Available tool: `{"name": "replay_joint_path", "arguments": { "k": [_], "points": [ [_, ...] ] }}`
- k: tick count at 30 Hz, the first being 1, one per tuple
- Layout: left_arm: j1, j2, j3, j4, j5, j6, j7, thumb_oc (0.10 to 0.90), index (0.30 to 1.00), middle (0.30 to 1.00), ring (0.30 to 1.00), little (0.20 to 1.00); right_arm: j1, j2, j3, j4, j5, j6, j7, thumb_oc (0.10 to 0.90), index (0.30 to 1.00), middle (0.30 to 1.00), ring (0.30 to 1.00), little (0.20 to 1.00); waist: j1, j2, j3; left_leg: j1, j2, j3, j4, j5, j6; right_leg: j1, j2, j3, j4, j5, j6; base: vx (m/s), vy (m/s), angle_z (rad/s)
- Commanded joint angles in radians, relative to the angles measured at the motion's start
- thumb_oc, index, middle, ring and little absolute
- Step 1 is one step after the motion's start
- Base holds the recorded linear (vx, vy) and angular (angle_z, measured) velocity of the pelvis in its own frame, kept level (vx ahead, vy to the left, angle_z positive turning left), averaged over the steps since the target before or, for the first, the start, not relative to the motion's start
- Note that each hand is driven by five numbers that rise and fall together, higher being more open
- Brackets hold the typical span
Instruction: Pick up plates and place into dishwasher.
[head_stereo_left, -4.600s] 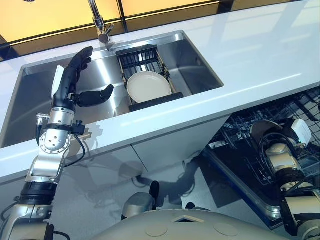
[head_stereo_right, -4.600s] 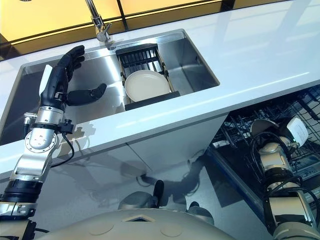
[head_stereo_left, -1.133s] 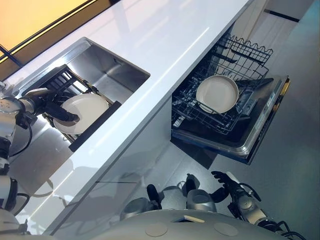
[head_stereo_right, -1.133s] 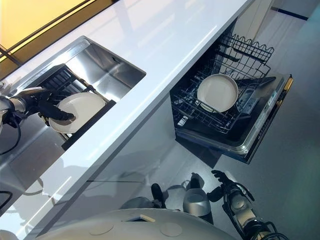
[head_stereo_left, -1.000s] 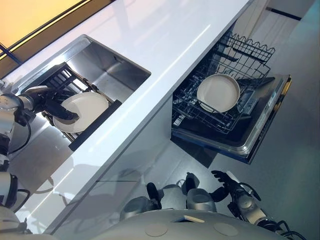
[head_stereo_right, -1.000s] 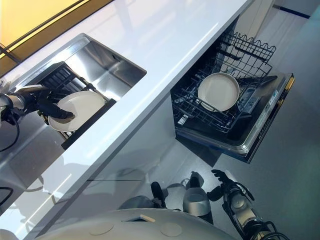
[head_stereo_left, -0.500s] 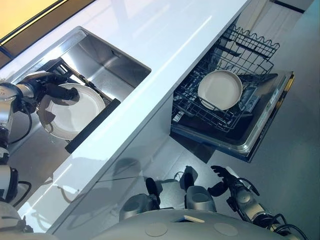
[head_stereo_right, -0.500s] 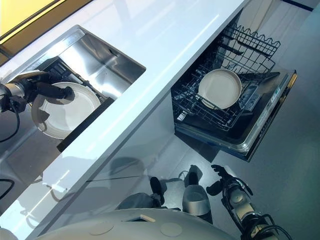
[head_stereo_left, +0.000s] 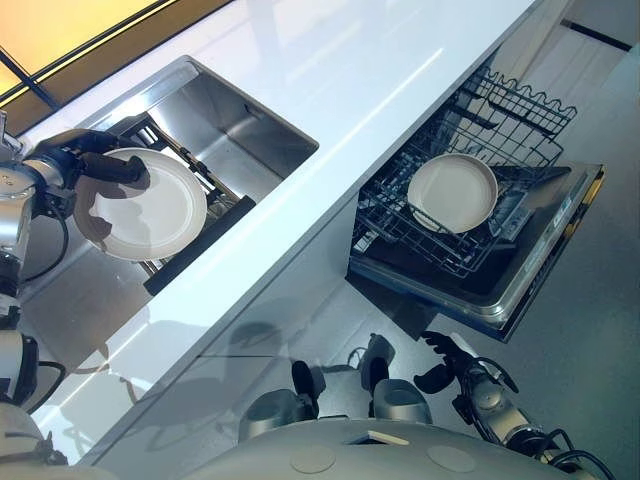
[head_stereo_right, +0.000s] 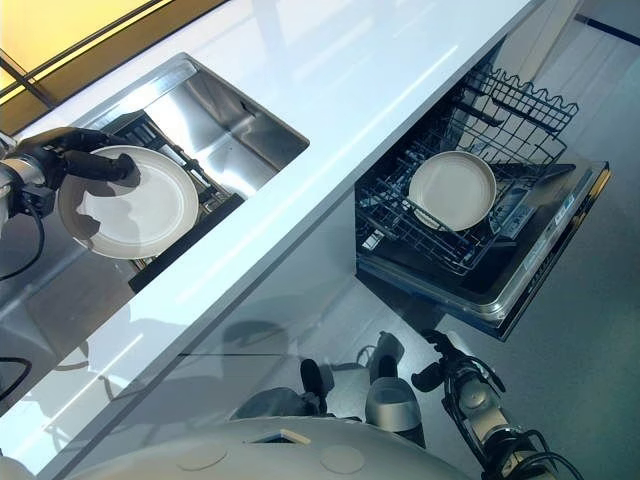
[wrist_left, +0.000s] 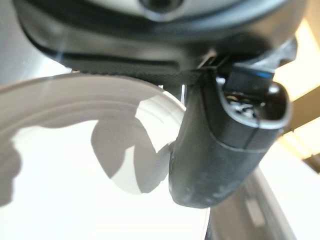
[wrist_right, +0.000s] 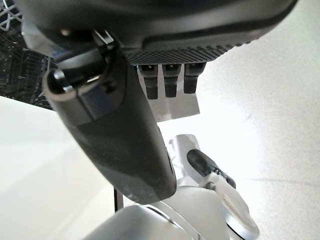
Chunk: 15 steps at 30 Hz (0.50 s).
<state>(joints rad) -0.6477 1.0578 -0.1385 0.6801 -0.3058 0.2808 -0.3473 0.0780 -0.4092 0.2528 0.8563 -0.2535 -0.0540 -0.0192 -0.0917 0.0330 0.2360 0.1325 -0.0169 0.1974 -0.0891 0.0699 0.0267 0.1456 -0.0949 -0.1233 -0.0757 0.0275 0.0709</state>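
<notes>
- Left hand (head_stereo_left: 95, 167) pinches the white plate (head_stereo_left: 145, 212) at its far rim, above the sink (head_stereo_left: 240, 125).
- Right hand (head_stereo_left: 447, 362) hangs low, fingers spread open, empty.
- Second plate (head_stereo_left: 452, 193) sits in the dishwasher rack (head_stereo_left: 500, 120).

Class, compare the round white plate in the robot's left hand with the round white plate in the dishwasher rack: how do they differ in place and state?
The held white plate is gripped by the left hand above the steel sink; the racked white plate lies loose in the dishwasher's black wire rack, untouched. Both are round, white and rimmed.
</notes>
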Motion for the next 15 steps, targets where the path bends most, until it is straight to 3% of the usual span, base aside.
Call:
{"name": "replay_joint_path", "arguments": {
  "k": [1, 3, 6, 10, 15],
  "points": [
    [-0.123, 0.088, 0.100, -0.053, -0.050, -0.122, 0.172, 0.100, 0.300, 0.300, 0.300, 0.200, 0.012, -0.032, 0.017, -0.139, 0.129, -0.059, -0.004, 0.800, 0.900, 0.900, 0.900, 0.900, 0.001, 0.030, -0.104, 0.018, -0.044, -0.008, 0.040, -0.151, 0.009, -0.076, 0.056, 0.000, 0.076, -0.053, 0.049, -0.05, -0.103, 0.10],
    [-0.120, 0.092, 0.117, -0.079, -0.025, -0.139, 0.228, 0.100, 0.300, 0.300, 0.300, 0.200, 0.020, -0.029, -0.002, -0.273, 0.247, -0.035, 0.060, 0.800, 0.900, 0.900, 0.900, 0.900, -0.003, 0.028, -0.106, 0.021, -0.040, -0.012, 0.035, -0.148, 0.005, -0.071, 0.061, -0.003, 0.072, -0.057, 0.042, -0.05, -0.085, 0.06],
    [-0.101, 0.123, 0.132, -0.095, 0.154, -0.270, 0.319, 0.100, 0.300, 0.300, 0.300, 0.200, 0.044, -0.015, -0.024, -0.443, 0.458, -0.044, 0.208, 0.800, 0.900, 0.900, 0.900, 0.900, -0.011, 0.027, -0.112, 0.020, -0.033, -0.011, 0.034, -0.143, -0.002, -0.065, 0.068, -0.008, 0.061, -0.059, 0.031, -0.06, -0.090, 0.03],
    [-0.082, 0.187, 0.113, -0.123, 0.209, -0.424, 0.418, 0.100, 0.300, 0.300, 0.300, 0.200, 0.061, 0.012, -0.074, -0.596, 0.736, -0.092, 0.367, 0.800, 0.900, 0.900, 0.900, 0.900, -0.008, 0.025, -0.122, 0.024, -0.027, 0.003, 0.028, -0.135, -0.015, -0.048, 0.080, -0.030, 0.033, -0.057, 0.024, -0.04, -0.082, 0.02],
    [0.020, 0.182, 0.163, -0.285, 0.271, -0.551, 0.575, 0.100, 0.300, 0.300, 0.300, 0.200, 0.051, 0.005, -0.133, -0.800, 0.834, -0.148, 0.353, 0.800, 0.900, 0.900, 0.900, 0.900, -0.003, 0.025, -0.133, 0.030, -0.017, 0.008, 0.014, -0.124, -0.026, -0.032, 0.088, -0.043, 0.009, -0.056, 0.018, -0.02, -0.052, 0.04]
  ]
}}
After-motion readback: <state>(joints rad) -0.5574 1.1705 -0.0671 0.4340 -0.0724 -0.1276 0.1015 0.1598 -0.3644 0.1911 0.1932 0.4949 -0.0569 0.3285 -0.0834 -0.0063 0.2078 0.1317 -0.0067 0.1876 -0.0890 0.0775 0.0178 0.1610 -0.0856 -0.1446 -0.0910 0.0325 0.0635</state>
